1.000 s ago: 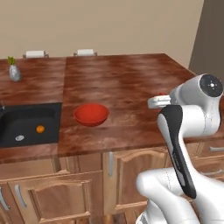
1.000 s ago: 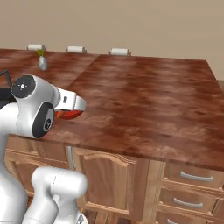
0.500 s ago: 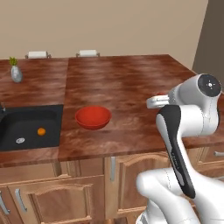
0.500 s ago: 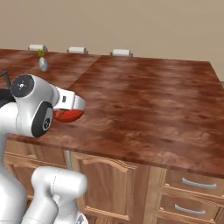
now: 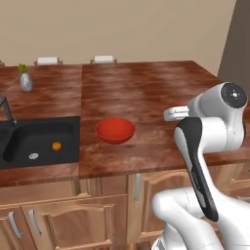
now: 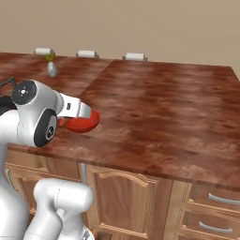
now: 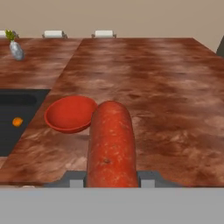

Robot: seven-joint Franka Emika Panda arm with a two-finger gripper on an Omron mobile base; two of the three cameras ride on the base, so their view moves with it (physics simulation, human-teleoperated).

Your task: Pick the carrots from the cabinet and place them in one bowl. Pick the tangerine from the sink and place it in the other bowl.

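My gripper (image 7: 111, 179) is shut on a dark reddish-orange sausage (image 7: 111, 144) that sticks out forward between the finger tips, above the counter's front edge. The red bowl (image 7: 70, 113) sits on the wooden counter just ahead and to the left of the sausage's tip. This same bowl (image 5: 115, 130) lies left of my hand in the left base view, and in the right base view the bowl (image 6: 84, 123) is partly behind my hand. The tangerine (image 5: 56, 145) rests in the black sink (image 5: 34, 141), left of the bowl.
A small grey vase with a green sprig (image 5: 26, 80) stands at the back left of the counter (image 5: 146, 93). A thin dark faucet (image 5: 6, 110) rises at the sink's left. Wooden drawers and doors (image 6: 126, 197) run below the counter's front edge.
The whole scene has slid a little to the right in the left base view, so the base has moved. The sausage stays in the grip and the arm's pose is unchanged.
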